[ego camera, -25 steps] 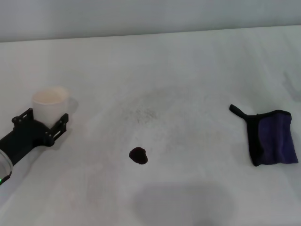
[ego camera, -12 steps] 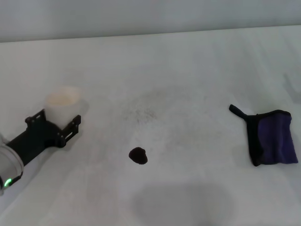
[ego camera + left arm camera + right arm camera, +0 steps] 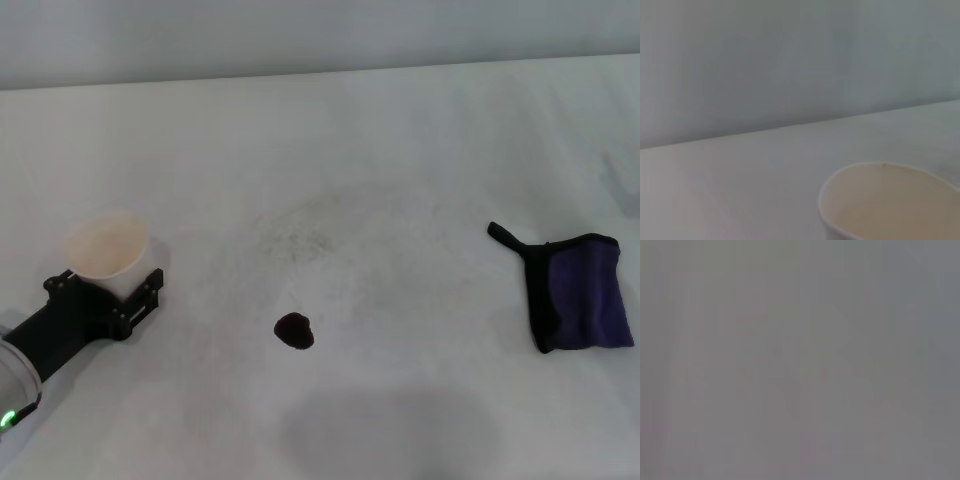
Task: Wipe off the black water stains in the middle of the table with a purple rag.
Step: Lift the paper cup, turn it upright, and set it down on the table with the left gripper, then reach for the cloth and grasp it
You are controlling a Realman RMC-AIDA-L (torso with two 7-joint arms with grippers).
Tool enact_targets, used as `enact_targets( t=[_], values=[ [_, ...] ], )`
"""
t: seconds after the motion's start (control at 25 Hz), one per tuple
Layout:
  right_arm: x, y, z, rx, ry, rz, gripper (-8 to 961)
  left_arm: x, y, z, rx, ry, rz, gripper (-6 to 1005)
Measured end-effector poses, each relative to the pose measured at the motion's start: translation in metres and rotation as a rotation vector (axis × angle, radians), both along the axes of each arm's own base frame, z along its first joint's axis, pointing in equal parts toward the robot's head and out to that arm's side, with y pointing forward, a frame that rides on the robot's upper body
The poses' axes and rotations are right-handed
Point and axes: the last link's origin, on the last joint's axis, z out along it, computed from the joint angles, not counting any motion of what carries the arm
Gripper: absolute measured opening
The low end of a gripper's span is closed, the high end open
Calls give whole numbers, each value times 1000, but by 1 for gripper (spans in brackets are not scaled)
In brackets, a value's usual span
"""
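White matte table [image 3: 400, 150] fills your head view, with a faint grey speckled smudge [image 3: 305, 235] near its middle. The black water stains [image 3: 294, 330] show as one small dark maroon blob, just nearer the robot than that smudge and roughly central left to right. The blob lies bare; nothing is touching it.

The purple rag [image 3: 578, 293] lies flat at the right side of the table, well apart from the blob. Its black edging runs along the side facing the stain, and a black loop tab points up and to the left from its far corner. No gripper is on it.

Your left gripper [image 3: 108, 287] sits at the left side of the table, its black fingers closed around the lower body of a white paper cup [image 3: 106, 247]. The cup stands tilted, its mouth leaning toward the robot. Whether its base is on the table or just above it cannot be told. In the left wrist view you see the cup [image 3: 890, 202] rim close up, with the tabletop and a grey wall beyond.

Your right arm appears in no view; its wrist picture is a uniform grey blur.
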Motion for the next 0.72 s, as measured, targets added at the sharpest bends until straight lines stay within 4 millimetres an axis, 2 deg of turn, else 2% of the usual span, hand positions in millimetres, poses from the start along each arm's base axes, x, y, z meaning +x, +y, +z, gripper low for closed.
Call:
enact_targets(
  t=[0.52,0.72],
  values=[
    [-1,-4,0,9,4,16,867,-2,-4,2,4,4,-12,740],
    [-3,-4,1,12,3,23,867,-7,-16,5,17,1,-20,878]
  ],
)
